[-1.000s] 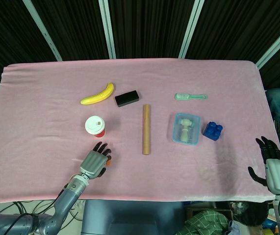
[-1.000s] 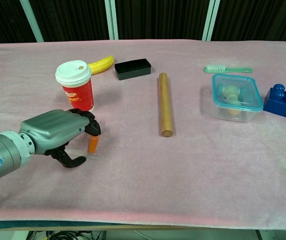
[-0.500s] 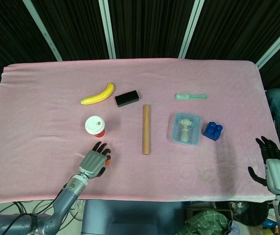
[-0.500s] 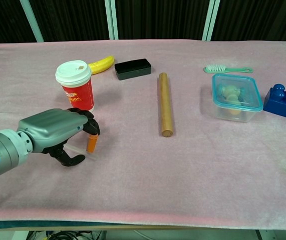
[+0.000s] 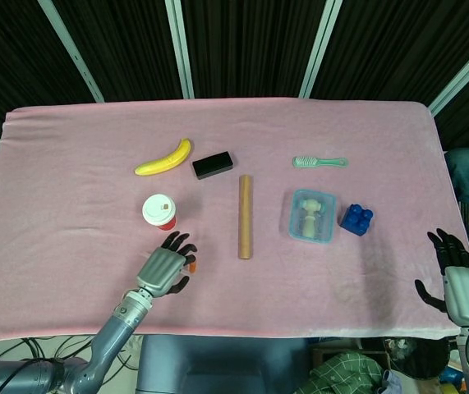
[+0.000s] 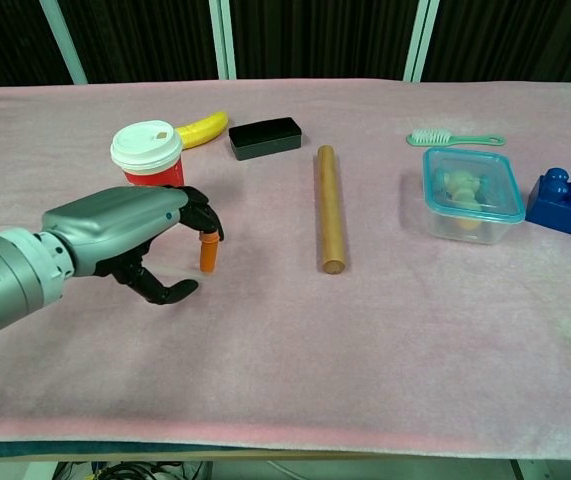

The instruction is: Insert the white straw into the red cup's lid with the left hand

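The red cup (image 5: pixel 159 211) with its white lid (image 6: pixel 146 142) stands upright at the table's left, midway between front and back. My left hand (image 5: pixel 165 271) hovers just in front of it and slightly to the right, fingers curled. Its fingertips pinch a thin piece with an orange end (image 6: pixel 207 253) that points down at the cloth. This appears to be the straw; its white length is hidden under the palm (image 6: pixel 130 235). My right hand (image 5: pixel 456 279) hangs beyond the table's right front corner, fingers apart and holding nothing.
A banana (image 5: pixel 164 158) and a black box (image 5: pixel 213 165) lie behind the cup. A wooden rod (image 5: pixel 245 215) lies lengthwise at the centre. To the right are a clear lidded container (image 5: pixel 311 216), a blue block (image 5: pixel 356 218) and a green brush (image 5: pixel 319 162).
My left hand has risen off the cloth and shifted right and towards the cup, carrying the orange-ended piece with it. The right hand has stayed put.
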### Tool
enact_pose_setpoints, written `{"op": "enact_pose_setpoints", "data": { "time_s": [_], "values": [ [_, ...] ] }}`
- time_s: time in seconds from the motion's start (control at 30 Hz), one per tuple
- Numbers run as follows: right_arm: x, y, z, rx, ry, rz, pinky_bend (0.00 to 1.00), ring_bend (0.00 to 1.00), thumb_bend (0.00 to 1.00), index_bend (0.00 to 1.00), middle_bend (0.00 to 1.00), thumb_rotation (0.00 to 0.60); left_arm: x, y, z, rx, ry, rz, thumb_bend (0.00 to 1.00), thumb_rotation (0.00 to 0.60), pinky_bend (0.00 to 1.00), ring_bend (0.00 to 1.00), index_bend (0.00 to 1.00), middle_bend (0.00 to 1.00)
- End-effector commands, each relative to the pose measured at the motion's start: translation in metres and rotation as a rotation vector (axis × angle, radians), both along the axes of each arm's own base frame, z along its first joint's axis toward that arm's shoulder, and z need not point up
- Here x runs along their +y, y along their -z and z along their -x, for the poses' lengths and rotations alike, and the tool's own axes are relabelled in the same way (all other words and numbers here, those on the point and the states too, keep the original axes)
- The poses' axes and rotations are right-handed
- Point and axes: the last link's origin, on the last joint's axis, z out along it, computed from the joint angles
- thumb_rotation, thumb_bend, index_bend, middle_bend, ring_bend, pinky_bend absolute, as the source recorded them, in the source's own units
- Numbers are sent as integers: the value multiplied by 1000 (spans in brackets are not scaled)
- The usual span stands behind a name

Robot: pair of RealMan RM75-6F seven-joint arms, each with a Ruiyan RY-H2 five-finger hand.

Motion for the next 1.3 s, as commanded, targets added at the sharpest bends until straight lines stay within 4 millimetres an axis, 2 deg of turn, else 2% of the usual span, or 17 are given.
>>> {"op": "enact_pose_setpoints", "data": {
  "time_s": [0.03,0.33,0.7,0.9,1.03,1.3],
  "values": [
    [0,0,0,0,0,-1,184,58,231,78,28,600,-1,-4,-12,-64,11,15,402,600,46,54,545,254],
    [0,1,0,0,3,-4,184,58,231,78,28,600,11,-13,-55,-194,67,31,403,600,46,54,556,268],
    [0,1,0,0,6,-4,185,58,231,78,28,600,35,-28,-85,-331,40,79,442,600,48,54,568,282],
    [1,1,0,1,7,-8,185,58,231,78,28,600,56,-51,-99,-428,-34,118,442,600,53,54,575,290],
    [1,2,0,5,5,-11,184,58,231,78,28,600,76,-75,-105,-517,-103,116,442,600,57,54,577,293],
    [1,2,0,14,4,-17,185,58,231,78,28,600,99,-120,-111,-740,-260,205,442,600,58,53,581,299]
  ]
}}
